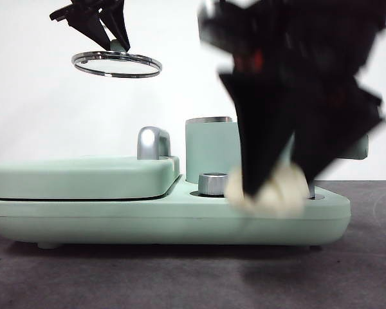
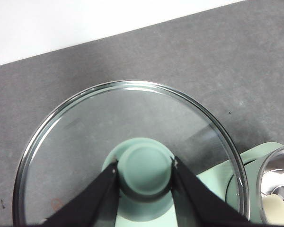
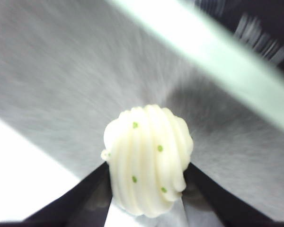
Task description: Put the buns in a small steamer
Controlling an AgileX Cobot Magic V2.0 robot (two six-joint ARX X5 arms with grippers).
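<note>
You are carrying the ridged bun (image 3: pixel 146 158), cream-white with small green dots, pinched between the jaws of the right gripper (image 3: pixel 146 189). In the front view it is hanging low beside the steamer (image 1: pixel 209 149), over the dark surface in front of the mint-green base (image 1: pixel 167 219); the blur is hiding whether it is touching anything. The steamer is standing open, steel rim exposed. A pale shape is showing inside it in the left wrist view, possibly the other bun, though you cannot be sure. Your left gripper (image 2: pixel 144 172) is clamping the green knob of the glass lid (image 2: pixel 128 151), holding it high and clear. Judged step: transfer of the ridged bun. Next, you are needing to lift it above the rim, centre it over the opening, then release. The dark surface (image 1: pixel 180 277) is lying beneath.
</note>
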